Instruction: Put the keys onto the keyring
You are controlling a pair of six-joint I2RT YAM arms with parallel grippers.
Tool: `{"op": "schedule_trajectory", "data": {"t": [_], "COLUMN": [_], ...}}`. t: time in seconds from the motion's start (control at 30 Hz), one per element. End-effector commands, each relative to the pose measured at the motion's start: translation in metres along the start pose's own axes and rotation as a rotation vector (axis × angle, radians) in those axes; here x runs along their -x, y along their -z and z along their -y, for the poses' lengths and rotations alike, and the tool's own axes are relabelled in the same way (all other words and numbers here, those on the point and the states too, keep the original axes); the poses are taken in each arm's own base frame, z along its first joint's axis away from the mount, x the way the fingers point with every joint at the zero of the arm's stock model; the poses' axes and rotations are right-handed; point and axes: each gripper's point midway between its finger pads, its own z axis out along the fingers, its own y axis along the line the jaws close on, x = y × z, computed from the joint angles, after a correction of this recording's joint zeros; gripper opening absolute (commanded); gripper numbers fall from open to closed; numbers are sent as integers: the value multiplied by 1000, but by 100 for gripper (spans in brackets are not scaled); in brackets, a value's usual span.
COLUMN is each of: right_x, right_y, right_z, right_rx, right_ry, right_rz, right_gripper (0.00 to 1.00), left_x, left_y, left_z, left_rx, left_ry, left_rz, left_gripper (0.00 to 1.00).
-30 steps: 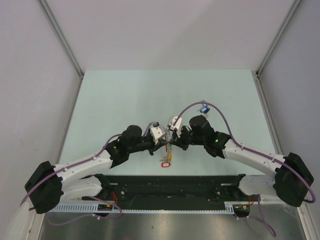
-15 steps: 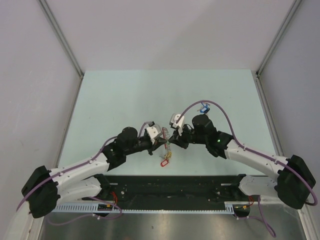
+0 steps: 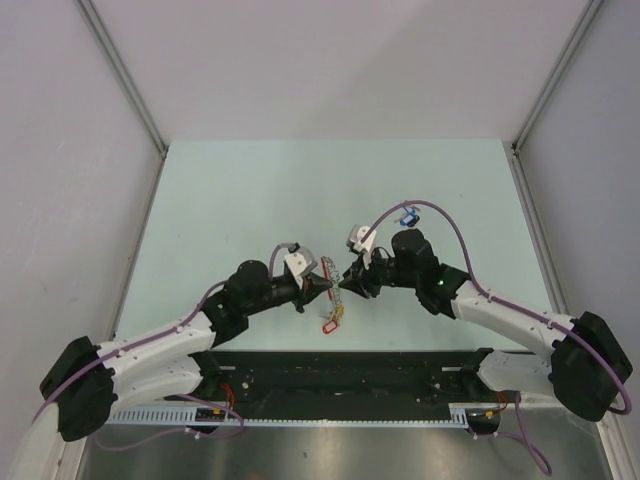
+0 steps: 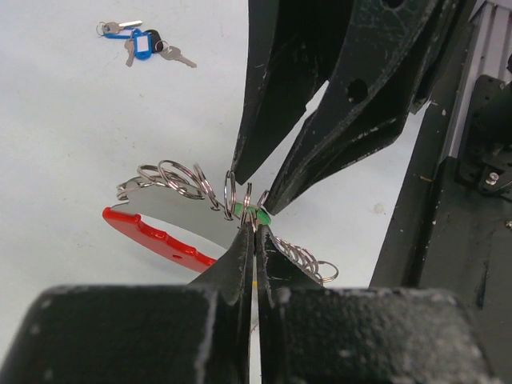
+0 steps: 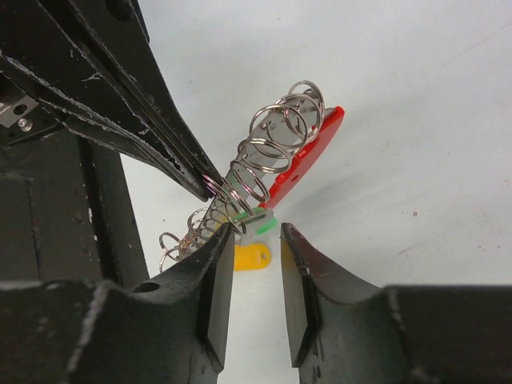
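The keyring (image 4: 178, 178), a bunch of silvery rings with a curved red loop (image 4: 152, 237), hangs above the table between both grippers. My left gripper (image 4: 254, 230) is shut on one of its rings. The green-headed key (image 5: 258, 222) sits among the rings, right at the tips of my right gripper (image 5: 256, 236), which is open with the key just ahead of its gap. A yellow tag (image 5: 250, 256) hangs below. In the top view the grippers meet tip to tip at the bunch (image 3: 335, 292). The blue-headed key (image 4: 136, 42) lies on the table far off, beside the right arm's cable (image 3: 408, 216).
The table is pale green (image 3: 250, 200) with grey walls on three sides. A black rail with the arm bases (image 3: 350, 365) runs along the near edge. The right arm's purple cable (image 3: 440, 215) arches over the blue key.
Both wrists have drawn slightly apart, the left one to the left and the right one to the right. The ring bunch is now held by the left gripper alone, with the right one open.
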Motion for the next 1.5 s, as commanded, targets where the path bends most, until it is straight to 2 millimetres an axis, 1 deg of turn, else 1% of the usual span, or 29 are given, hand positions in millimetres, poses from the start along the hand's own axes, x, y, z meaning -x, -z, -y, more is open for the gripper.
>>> {"op": "schedule_trajectory", "data": {"t": [0.0, 0.23, 0.33, 0.43, 0.47, 0.53, 0.57, 0.7, 0.8, 0.83, 0.9, 0.93, 0.97, 1.0, 1.07, 1.1, 1.13, 1.17, 1.2, 1.27, 1.47], "right_x": [21, 22, 21, 20, 19, 18, 18, 15, 16, 19, 21, 19, 19, 20, 20, 23, 23, 23, 24, 24, 29], "right_y": [3, 1, -1, -2, -2, -2, -2, -3, -3, -3, -4, -5, -7, -8, -12, -13, -15, -17, -18, -20, -20], "right_z": [-3, -4, -6, -6, -6, -7, -9, -10, -9, -9, -9, -9, -9, -10, -14, -15, -20, -23, -25, -31, -40], "right_rx": [15, 28, 40, 42, 44, 47, 52, 58, 53, 50, 50, 53, 54, 57, 66, 70, 83, 92, 98, 114, 162], "right_ry": [24, 32, 28, 24, 21, 16, 13, 1, 1, 5, 10, 8, 9, 13, 21, 28, 34, 35, 38, 43, 49], "right_rz": [88, 98, 99, 93, 92, 89, 89, 81, 87, 94, 103, 99, 99, 101, 99, 104, 103, 100, 100, 95, 108], "right_gripper": [36, 36, 34, 28, 23, 17, 12, 0, 0, 0, 0, 0, 0, 0, 0, 0, 0, 0, 0, 0, 0], "left_x": [31, 31, 34, 34, 35, 36, 36, 39, 39, 35, 42, 39, 46, 48, 45, 54, 49, 51, 58, 52, 60], "left_y": [1, 0, 1, 2, 3, 3, 4, 6, 8, 8, 9, 9, 10, 10, 10, 12, 11, 11, 14, 15, 21], "left_z": [2, 5, 6, 5, 4, 2, 0, -10, -16, -17, -17, -18, -17, -17, -16, -14, -14, -14, -14, -15, -12], "left_rx": [-7, -20, -25, -19, -10, -1, 9, 60, 84, 88, 87, 89, 79, 76, 66, 54, 52, 49, 43, 48, 25], "left_ry": [26, 39, 43, 49, 54, 63, 76, 117, 163, 176, 203, 211, 220, 225, 250, 245, 266, 269, 265, 281, 282], "left_rz": [118, 123, 134, 144, 150, 160, 165, 191, 217, 217, 263, 269, 308, 325, 338, 385, 381, 400, 438, 450, 524], "left_gripper": [0, 0, 0, 0, 1, 0, 0, 0, 0, 0, 0, 0, 0, 0, 0, 0, 0, 0, 0, 0, 0]}}
